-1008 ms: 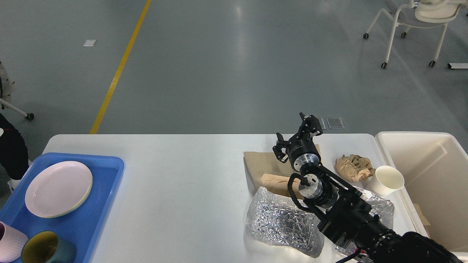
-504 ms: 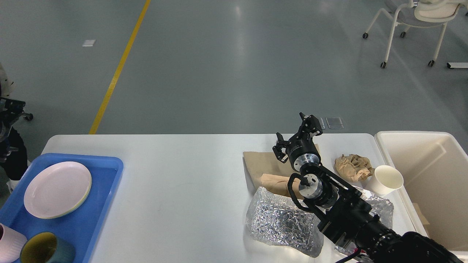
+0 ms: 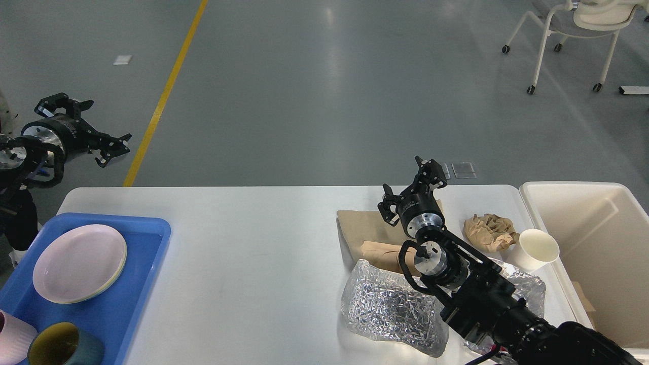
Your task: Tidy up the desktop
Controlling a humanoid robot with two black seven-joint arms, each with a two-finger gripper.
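The white desktop carries litter on its right half. There is a flat brown paper bag, a crumpled brown paper ball, a white paper cup lying on its side, and crinkled silver foil wrap. My right gripper is open and empty, raised above the paper bag's far end near the table's far edge. My left gripper is open and empty, held high off the table's far left corner, above the floor.
A cream-white bin stands against the table's right end. A blue tray at the left front holds a pink plate, a pink cup and a dark mug. A wheeled chair stands far right.
My left arm has risen into view at the upper left with its gripper open. My right arm and the litter have not moved.
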